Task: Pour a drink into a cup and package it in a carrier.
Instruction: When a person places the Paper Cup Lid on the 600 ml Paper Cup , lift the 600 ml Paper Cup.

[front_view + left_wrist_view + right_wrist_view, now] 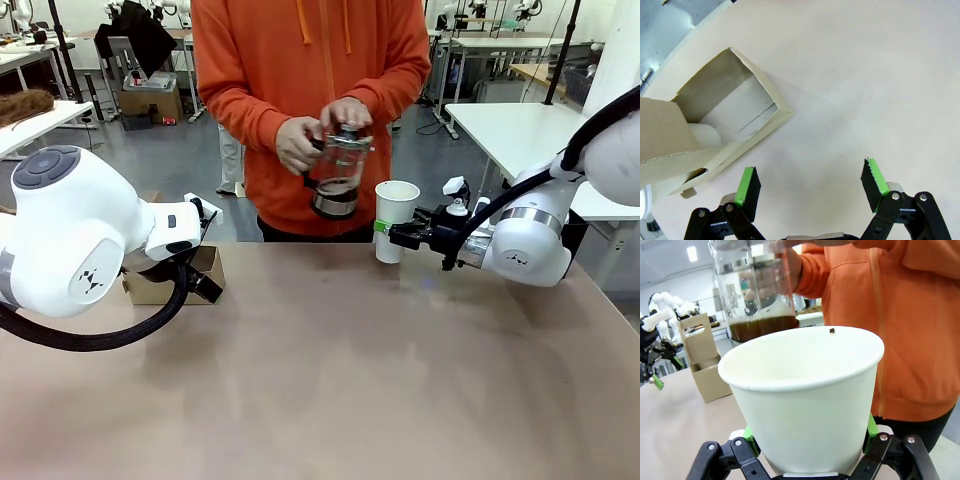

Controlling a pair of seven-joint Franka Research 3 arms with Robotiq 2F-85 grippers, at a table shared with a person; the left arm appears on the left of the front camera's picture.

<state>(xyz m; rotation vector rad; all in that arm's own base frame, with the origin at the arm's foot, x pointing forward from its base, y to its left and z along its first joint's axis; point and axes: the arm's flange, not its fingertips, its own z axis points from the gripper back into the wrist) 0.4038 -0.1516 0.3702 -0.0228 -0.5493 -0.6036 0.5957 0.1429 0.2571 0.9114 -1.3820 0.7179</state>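
A person in an orange hoodie holds the glass jug (338, 170) with both hands at the table's far edge; dark brown drink (762, 326) fills its lower part. Right of it stands the white paper cup (395, 220), lidless, with my right gripper (392, 232) shut on its lower body. In the right wrist view the cup (807, 405) sits between the green pads (751, 434) with the jug just behind its rim. The brown cardboard carrier (175, 275) rests at far left, partly behind my left arm. My left gripper (810, 187) hangs open over bare table beside the carrier (725, 115).
The tan table top (350, 370) stretches wide in front of the cup and carrier. A white cup shape (702, 135) shows inside one carrier pocket. Other tables and lab gear stand behind the person.
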